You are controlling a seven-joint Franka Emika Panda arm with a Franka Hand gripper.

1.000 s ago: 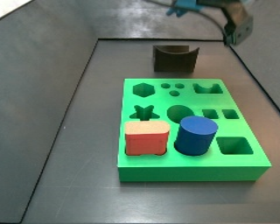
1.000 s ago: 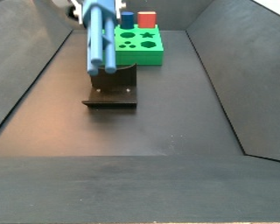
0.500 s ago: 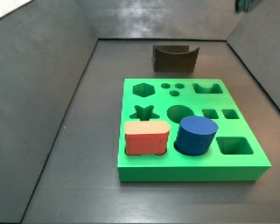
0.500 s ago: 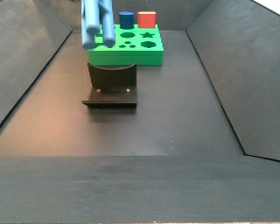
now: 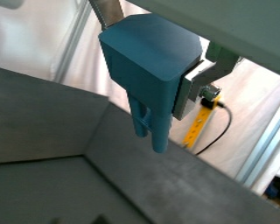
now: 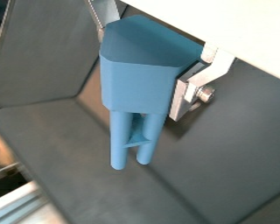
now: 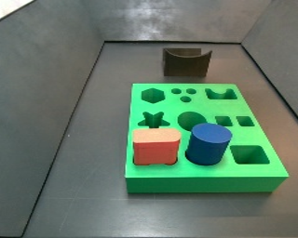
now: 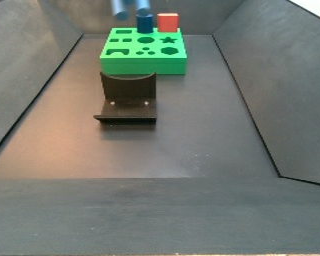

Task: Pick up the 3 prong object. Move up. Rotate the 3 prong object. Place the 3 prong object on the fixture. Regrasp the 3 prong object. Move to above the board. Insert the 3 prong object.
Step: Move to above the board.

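In both wrist views the light steel-blue 3 prong object [image 5: 149,66] [image 6: 136,83] fills the middle, its prongs pointing down toward the dark floor. My gripper [image 5: 152,54] [image 6: 145,63] is shut on its thick upper end; one silver finger [image 5: 192,86] [image 6: 189,87] presses its side, the other is mostly hidden behind it. In a side view only a blurred blue tip of the 3 prong object [image 8: 127,5] shows at the top edge, above the board's far end. The green board [image 7: 220,181] [image 8: 123,62] and the dark fixture [image 7: 186,61] [image 8: 127,98] rest on the floor.
A red block [image 7: 155,147] [image 8: 168,20] and a dark blue cylinder [image 7: 208,144] [image 8: 145,21] stand in the board's holes. Sloped dark walls enclose the floor on all sides. Cables and a yellow strip [image 5: 199,122] lie beyond the wall.
My gripper has risen with the 3 prong object: it has left one side view entirely and is nearly out of the top of the other. The board and fixture have not moved.
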